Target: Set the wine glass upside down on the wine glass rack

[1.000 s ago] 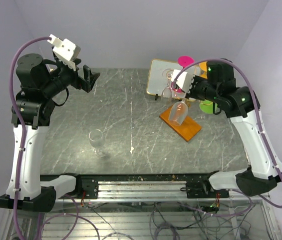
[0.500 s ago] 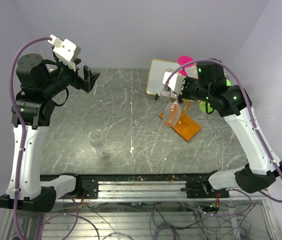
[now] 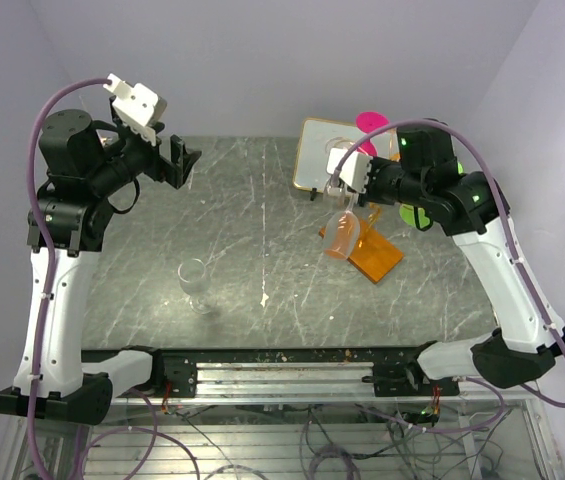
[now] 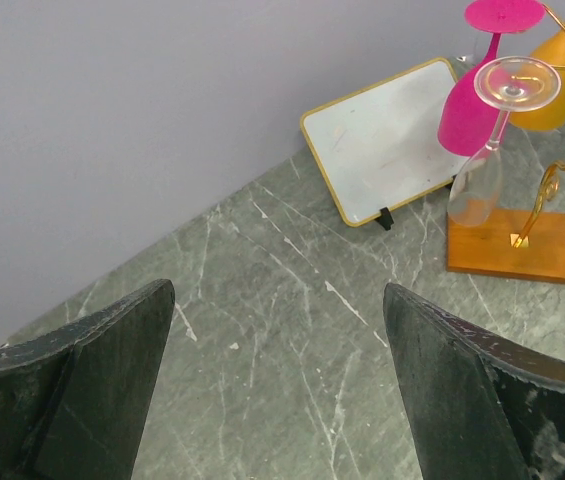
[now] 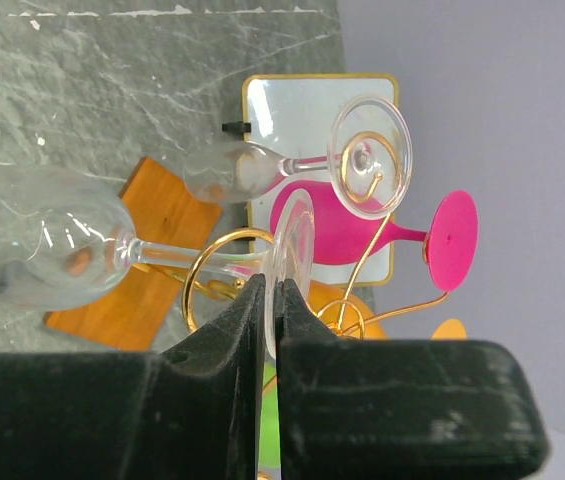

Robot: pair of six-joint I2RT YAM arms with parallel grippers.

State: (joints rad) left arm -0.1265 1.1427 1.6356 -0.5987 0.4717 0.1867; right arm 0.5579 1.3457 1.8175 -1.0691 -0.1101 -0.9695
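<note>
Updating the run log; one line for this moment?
right gripper: shut on wine glass, inverted, by wine glass rack | left gripper: open | second glass: upright

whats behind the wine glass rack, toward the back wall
A gold-framed white panel stands tilted behind the wine glass rack. What lies behind that panel is covered.

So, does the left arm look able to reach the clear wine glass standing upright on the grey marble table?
Probably yes: the clear upright wine glass stands alone on the left arm's side, with nothing between it and the left gripper, which hangs open and empty.
</note>
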